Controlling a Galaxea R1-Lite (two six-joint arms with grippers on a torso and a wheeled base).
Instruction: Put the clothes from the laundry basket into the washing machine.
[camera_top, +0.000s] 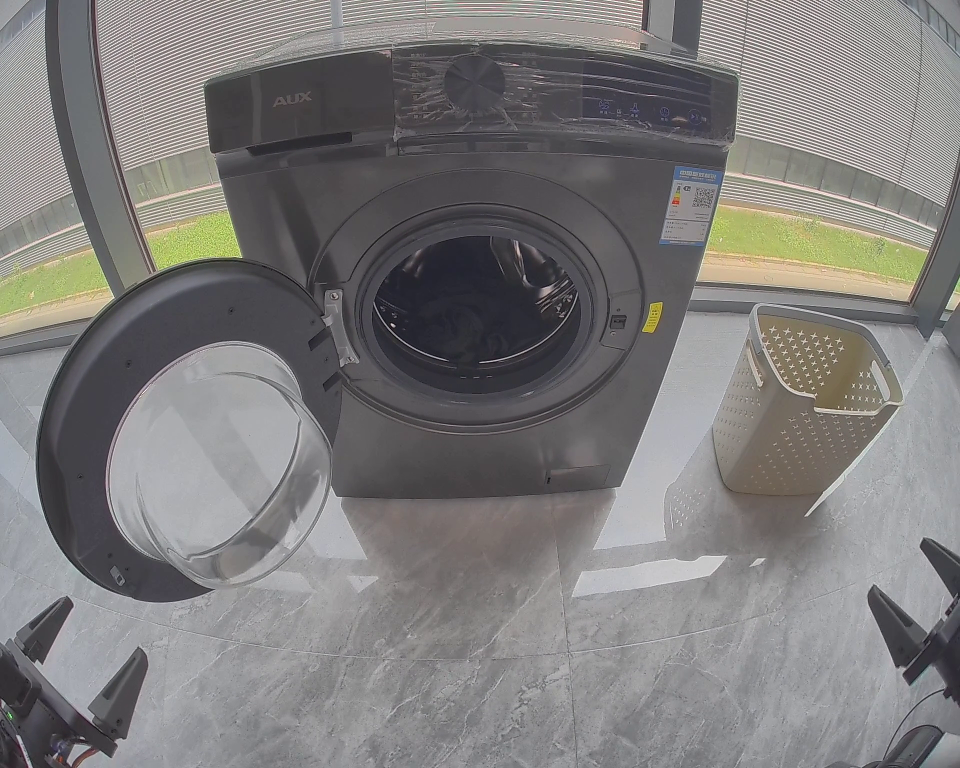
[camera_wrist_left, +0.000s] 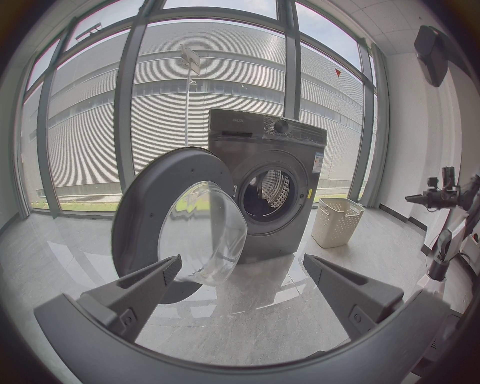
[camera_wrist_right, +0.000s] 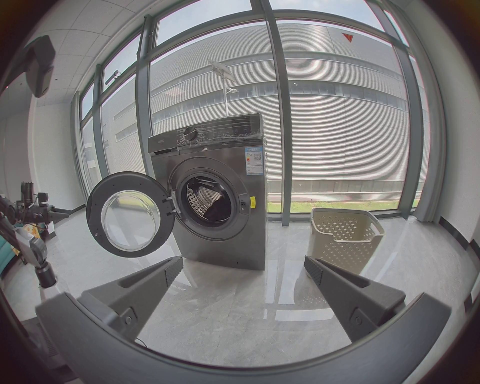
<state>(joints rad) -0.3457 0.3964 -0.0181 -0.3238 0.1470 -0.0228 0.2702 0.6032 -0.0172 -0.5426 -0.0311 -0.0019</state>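
door (camera_top: 190, 440) wide open, laundry basket (camera_top: 770, 440) beside washing machine (camera_top: 450, 455)

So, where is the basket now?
In the head view the basket stands on the floor on the robot's right, beside the washing machine but not touching it.

L gripper (camera_top: 92, 640) sits low at ~7 o'clock in head view, jaws spread wide, nothing between them, tips aimed toward ~1 o'clock. R gripper (camera_top: 905, 575) is at ~4 o'clock by the frame edge, also spread wide and empty, tips aimed toward ~11 o'clock. The two are well apart, roughly mirrored. L wrist cam: L fingers (camera_wrist_left: 135, 295) splayed with a clear gap; R arm (camera_wrist_left: 442, 197) seen farther off, wrist end about level. R wrist cam: R fingers (camera_wrist_right: 357, 295) splayed, nothing gripped; L arm (camera_wrist_right: 30, 215) farther off.
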